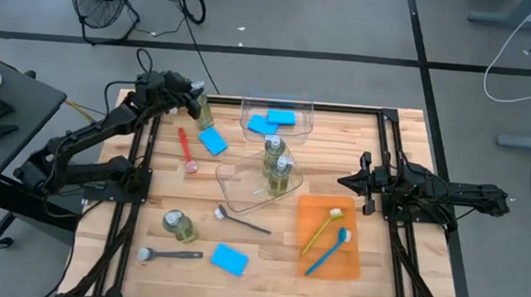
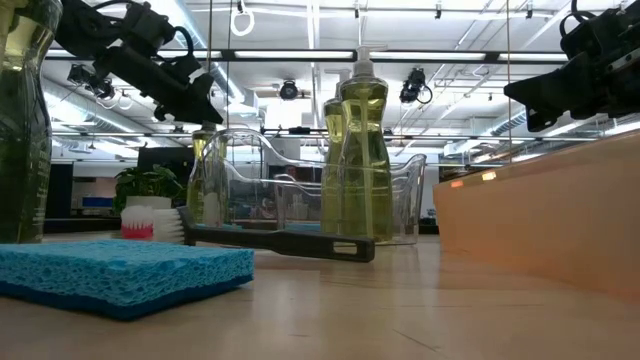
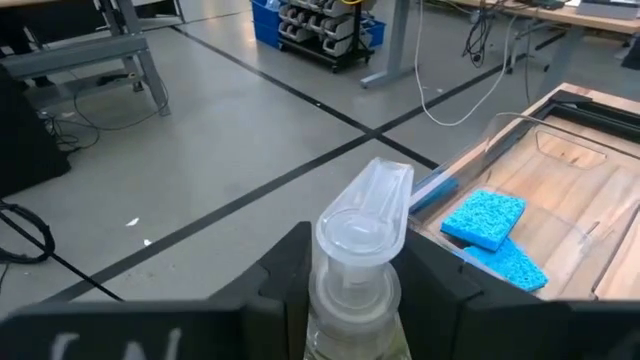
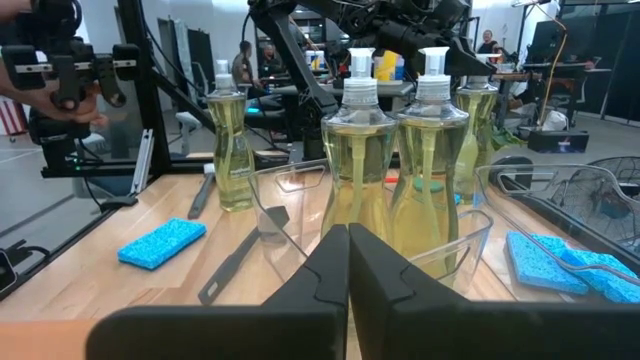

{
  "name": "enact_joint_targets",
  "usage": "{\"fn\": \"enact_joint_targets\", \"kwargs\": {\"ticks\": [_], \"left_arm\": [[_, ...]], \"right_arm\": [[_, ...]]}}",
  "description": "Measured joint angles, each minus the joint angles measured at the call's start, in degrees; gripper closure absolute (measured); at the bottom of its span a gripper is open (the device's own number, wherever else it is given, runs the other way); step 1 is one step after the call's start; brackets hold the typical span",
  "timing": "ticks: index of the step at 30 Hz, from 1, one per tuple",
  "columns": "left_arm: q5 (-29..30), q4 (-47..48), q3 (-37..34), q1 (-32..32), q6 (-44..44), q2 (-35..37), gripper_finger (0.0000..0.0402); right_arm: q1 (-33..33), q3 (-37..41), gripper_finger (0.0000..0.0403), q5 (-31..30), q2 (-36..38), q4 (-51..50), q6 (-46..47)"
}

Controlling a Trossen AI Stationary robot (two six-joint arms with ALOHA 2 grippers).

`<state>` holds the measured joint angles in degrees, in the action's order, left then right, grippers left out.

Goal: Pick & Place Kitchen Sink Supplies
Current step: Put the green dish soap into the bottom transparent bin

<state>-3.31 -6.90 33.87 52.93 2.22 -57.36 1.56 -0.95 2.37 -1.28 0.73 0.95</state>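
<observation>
A small clear pump bottle of yellow-green liquid stands near the far left corner of the counter, and the left gripper is set around its neck, one dark finger on either side just below the pump head; whether the fingers press the bottle yet I cannot tell. Just beside it stands a clear bin holding two blue sponges. A second clear bin nearer the middle holds two more pump bottles. Between the held bottle and that bin lie a loose blue sponge and a red dish brush. An orange tray carries a yellow-green brush and a blue brush. The right gripper waits above the counter's right side, fingers closed together on nothing.
</observation>
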Motion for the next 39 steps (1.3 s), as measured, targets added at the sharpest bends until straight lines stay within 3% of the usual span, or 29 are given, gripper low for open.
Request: {"fn": "enact_joint_targets", "kwargs": {"ticks": [14, 21, 25, 39], "left_arm": [[-0.1, 2.8, 1.4, 0.0, 2.7, 3.5, 0.0284], [-0.2, 5.4, 6.7, -0.1, 3.0, 5.5, 0.0284], [-3.4, 8.6, 11.1, -0.3, 2.9, 5.6, 0.0284], [-7.0, 17.1, 22.2, -10.2, 0.2, 5.6, 0.0284]], "right_arm": [[0.0, 0.0, 0.0396, 0.0, 0.0, 0.0, 0.0], [0.0, 0.0, 0.0396, 0.0, 0.0, 0.0, 0.0], [0.0, 0.0, 0.0396, 0.0, 0.0, 0.0, 0.0], [0.0, 0.0, 0.0396, 0.0, 0.0, 0.0, 0.0]]}}
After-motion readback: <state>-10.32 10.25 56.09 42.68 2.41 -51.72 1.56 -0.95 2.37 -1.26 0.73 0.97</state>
